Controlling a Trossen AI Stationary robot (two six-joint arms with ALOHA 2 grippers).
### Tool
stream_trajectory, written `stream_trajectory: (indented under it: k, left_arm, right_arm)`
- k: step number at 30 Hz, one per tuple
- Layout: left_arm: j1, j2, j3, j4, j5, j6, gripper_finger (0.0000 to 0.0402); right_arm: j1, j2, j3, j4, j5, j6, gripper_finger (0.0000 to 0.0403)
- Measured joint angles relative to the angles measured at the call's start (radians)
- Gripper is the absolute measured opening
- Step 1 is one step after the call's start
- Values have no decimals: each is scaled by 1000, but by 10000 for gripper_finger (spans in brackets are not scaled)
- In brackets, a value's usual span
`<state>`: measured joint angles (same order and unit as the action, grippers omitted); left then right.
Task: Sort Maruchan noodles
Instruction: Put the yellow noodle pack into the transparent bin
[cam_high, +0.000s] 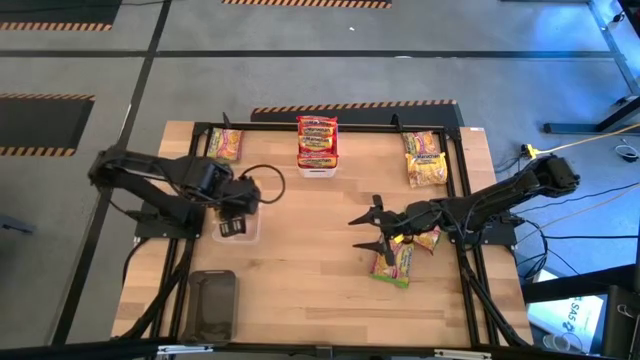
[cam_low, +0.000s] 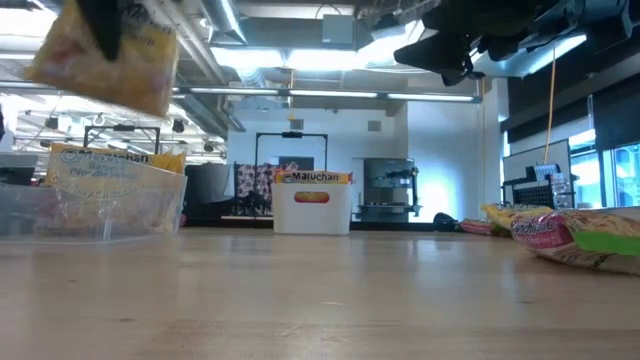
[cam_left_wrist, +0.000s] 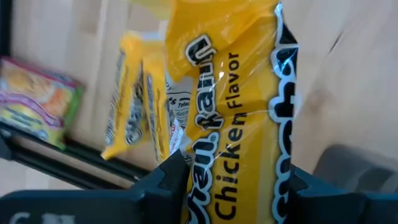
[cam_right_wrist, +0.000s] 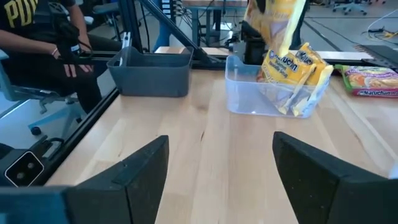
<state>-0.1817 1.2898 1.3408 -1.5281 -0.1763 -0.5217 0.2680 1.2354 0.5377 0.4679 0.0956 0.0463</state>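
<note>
My left gripper (cam_left_wrist: 239, 177) is shut on a yellow Maruchan chicken-flavor packet (cam_left_wrist: 242, 93) above the clear bin (cam_high: 238, 228), which holds more yellow packets (cam_left_wrist: 134, 118). In the low view the held packet (cam_low: 110, 50) hangs over that bin (cam_low: 95, 205). My right gripper (cam_high: 368, 229) is open and touches nothing. It hovers right of the table's centre, beside loose packets (cam_high: 397, 260) lying flat on the wood. A white bin (cam_high: 317, 148) at the far edge holds red-banded packets. Green and pink packets lie at the far left (cam_high: 225, 145) and near my right gripper. My left gripper pinches the yellow packet between its two fingers (cam_left_wrist: 168, 180), one on each flat face, near its upper end. The fingers come from above, pointing down. The packet hangs below them, slightly tilted, lifted clear above the clear bin (cam_right_wrist: 267, 93).
A dark tray (cam_high: 212, 303) sits at the near left corner. A black frame (cam_high: 455, 190) runs around the table. Bare wood (cam_high: 310, 250) lies between the two arms. A seated person (cam_right_wrist: 37, 37) shows beyond the table's left side in the right wrist view.
</note>
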Motion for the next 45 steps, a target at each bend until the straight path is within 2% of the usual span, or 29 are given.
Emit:
stream_trajectory:
  k: [5,12,16,28,33,37,45]
  left_arm:
    - [22,-67,-168,111,36,34,122]
    - [71,-67,-345,326,86,161,122]
    - [99,-68,-415,340,97,166,122]
    - [112,-67,-533,471,135,260,122]
    - [116,-67,-584,578,134,263,125]
    - [116,-66,-596,634,114,246,146]
    - [116,-66,-589,623,67,244,191]
  right_arm:
    - [0,0,0,1,5,0,266]
    - [0,0,0,1,26,20,266]
    - [0,0,0,-1,26,33,266]
    - [0,0,0,0,25,35,266]
    - [0,0,0,0,25,35,266]
    - [0,1,0,0,25,35,266]
    - [0,1,0,0,25,35,266]
